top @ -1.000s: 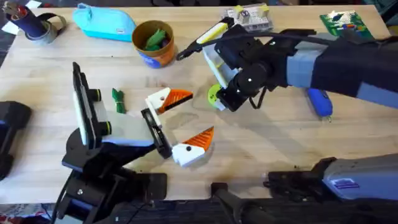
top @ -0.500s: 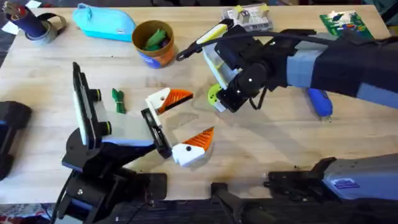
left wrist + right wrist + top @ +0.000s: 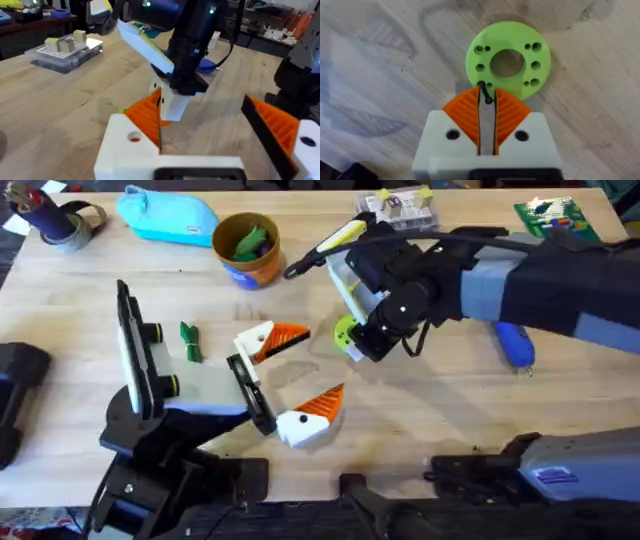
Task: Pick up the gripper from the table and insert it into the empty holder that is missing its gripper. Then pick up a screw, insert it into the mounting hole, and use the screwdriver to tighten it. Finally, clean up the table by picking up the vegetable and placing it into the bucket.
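A finger of the left gripper point(image 3: 268, 341), white with an orange ribbed tip, hung left of centre above the table point(image 3: 450, 420) in the overhead view, beside the short black bar carrying its twin piece point(image 3: 310, 418). The right gripper point(image 3: 486, 102) stood near centre over a green disc point(image 3: 508, 60), its pads nearly closed, pinching a small dark screw point(image 3: 484, 93). The left gripper point(image 3: 200, 135) was wide apart and held nothing. The screwdriver point(image 3: 515, 345) lay at right; the vegetable point(image 3: 190, 340) lay at left, below the bucket point(image 3: 247, 250) at upper left.
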You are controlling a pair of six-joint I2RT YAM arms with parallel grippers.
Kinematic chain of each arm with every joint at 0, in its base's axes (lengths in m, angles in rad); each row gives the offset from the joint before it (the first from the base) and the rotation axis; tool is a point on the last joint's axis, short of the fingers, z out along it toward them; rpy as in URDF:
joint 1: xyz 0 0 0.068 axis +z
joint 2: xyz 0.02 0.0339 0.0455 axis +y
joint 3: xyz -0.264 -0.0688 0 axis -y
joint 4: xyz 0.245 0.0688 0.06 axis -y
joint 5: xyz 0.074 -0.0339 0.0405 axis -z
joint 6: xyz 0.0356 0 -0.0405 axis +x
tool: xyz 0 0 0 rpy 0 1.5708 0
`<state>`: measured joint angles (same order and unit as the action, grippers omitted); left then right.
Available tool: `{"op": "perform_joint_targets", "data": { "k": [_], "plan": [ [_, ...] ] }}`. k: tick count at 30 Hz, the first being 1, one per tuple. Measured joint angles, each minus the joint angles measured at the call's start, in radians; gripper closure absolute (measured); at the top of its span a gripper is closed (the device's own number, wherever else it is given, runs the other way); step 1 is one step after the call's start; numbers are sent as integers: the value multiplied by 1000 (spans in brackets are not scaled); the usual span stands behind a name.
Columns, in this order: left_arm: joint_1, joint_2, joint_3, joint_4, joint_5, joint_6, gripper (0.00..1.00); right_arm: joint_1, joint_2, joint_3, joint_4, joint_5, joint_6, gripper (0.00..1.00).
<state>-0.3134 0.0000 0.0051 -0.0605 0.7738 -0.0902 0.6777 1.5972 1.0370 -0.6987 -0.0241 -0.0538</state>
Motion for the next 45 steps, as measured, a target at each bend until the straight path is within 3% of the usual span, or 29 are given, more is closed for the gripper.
{"op": "perform_joint_targets", "data": {
  "k": [5,10,20,28,36,45],
  "plan": [
    [0,0,0,0,0,0,9,0,0,0,-2,0,0,863],
    [0,0,0,0,0,0,9,0,0,0,0,-4,-3,991],
    [0,0,0,0,0,0,9,0,-8,1,10,-4,12,995],
    [0,0,0,0,0,0,9,0,-118,44,-79,-3,91,995],
    [0,0,0,0,0,0,9,0,-93,347,-349,-3,108,995],
    [0,0,0,0,0,0,9,9,119,797,-636,-5,99,995]
  ]
}}
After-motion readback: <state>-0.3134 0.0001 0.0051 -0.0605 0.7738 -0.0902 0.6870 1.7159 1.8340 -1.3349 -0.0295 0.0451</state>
